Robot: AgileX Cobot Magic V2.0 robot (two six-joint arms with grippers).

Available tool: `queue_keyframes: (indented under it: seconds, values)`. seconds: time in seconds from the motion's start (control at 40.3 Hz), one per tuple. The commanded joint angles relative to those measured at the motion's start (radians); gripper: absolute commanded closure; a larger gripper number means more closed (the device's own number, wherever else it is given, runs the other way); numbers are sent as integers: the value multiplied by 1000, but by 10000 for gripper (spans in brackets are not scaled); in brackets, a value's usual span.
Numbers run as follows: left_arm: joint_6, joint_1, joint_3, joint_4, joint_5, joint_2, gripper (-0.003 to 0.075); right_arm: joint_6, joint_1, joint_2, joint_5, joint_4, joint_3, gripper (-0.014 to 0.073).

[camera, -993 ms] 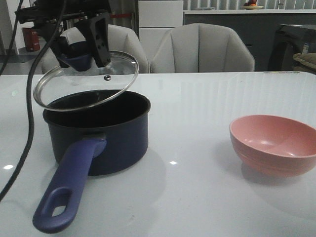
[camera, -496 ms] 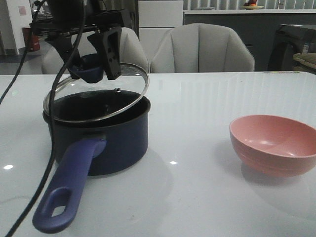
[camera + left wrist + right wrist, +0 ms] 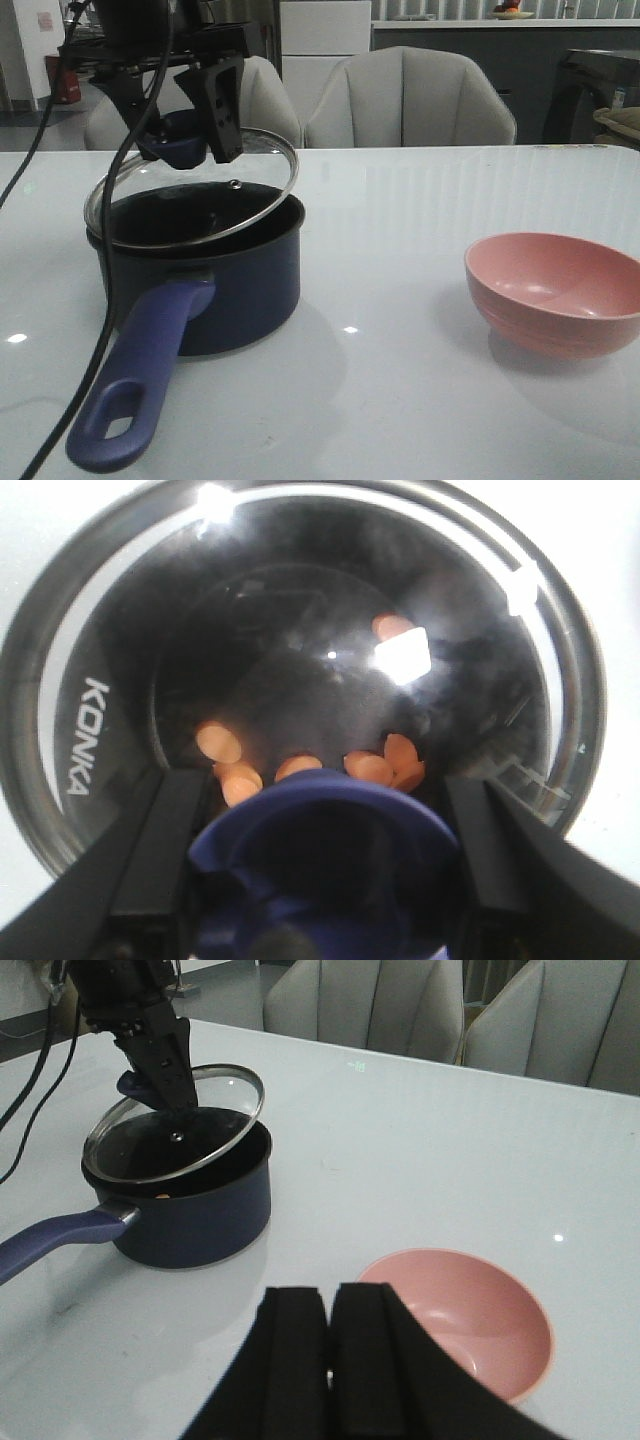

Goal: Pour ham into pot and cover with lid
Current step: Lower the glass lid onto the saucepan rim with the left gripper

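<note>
lid [image 3: 195,190] tilted over pot [image 3: 200,270], near edge at rim | left gripper [image 3: 180,135] clamped on knob | ham [image 3: 300,765] already inside | right gripper [image 3: 330,1345] closed, empty | risk: release tilted and your lid slides off

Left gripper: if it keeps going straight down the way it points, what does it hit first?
The left gripper is shut on the lid knob, so the tilted lid would meet the pot rim first, probably on the handle side, where it sits lowest. The ham lies below, inside.
</note>
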Motion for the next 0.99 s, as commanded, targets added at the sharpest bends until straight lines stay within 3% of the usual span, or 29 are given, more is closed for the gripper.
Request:
queue_keyframes:
  seconds: [0.0,0.422,0.695,0.968]
  values:
    - [-2,-2,-29,-11,41,-47,604,-6,-1,8,-70,5,-27,453]
    - [-2,-2,-29,-15,41,-20,598,-6,-1,8,-70,5,-27,453]
    - [-2,-2,-29,-15,41,-20,400,-6,-1,8,-70,5,-27,453]
    - [-2,-2,-29,-9,41,-26,373,-6,-1,8,-70,5,-27,453]
